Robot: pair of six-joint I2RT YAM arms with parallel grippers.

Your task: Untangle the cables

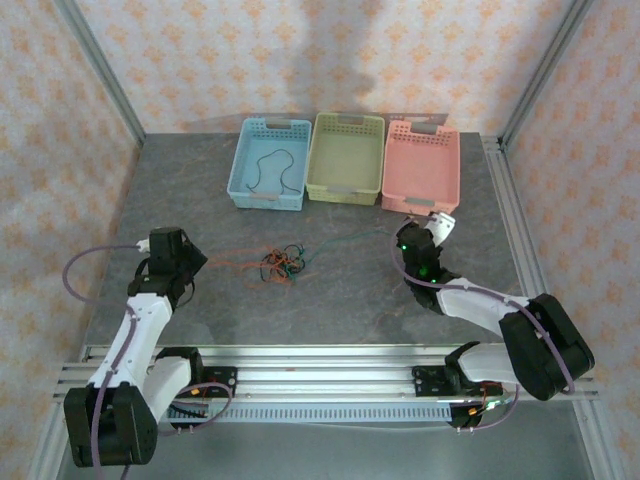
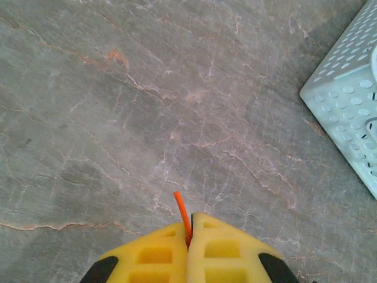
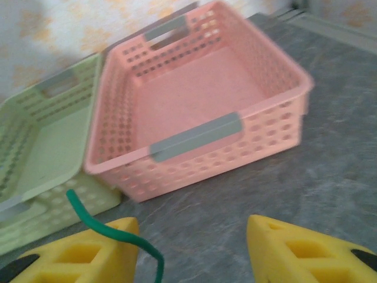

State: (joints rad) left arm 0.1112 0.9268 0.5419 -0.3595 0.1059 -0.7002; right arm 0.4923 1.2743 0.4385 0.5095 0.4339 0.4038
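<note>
The cables lie as a small knot [image 1: 280,265] of black, orange and green strands on the grey table, mid-way between the arms. An orange strand [image 1: 230,256] runs left from the knot to my left gripper [image 1: 195,258]. In the left wrist view that gripper [image 2: 189,227] is shut on the orange cable's end [image 2: 181,212], which sticks out past the yellow pads. A green strand [image 1: 350,238] leads right toward my right gripper [image 1: 438,224]. The right gripper [image 3: 191,236] stands open, and the green cable [image 3: 112,234] lies loose over its left finger [image 3: 88,253]. A black cable [image 1: 275,170] lies in the blue basket.
Three baskets stand in a row at the back: blue [image 1: 240,175], green [image 1: 345,192] and pink [image 1: 420,205]. The pink basket [image 3: 265,130] is just ahead of the right gripper, with the green basket [image 3: 35,147] to its left. The blue basket's corner [image 2: 347,112] is right of the left gripper.
</note>
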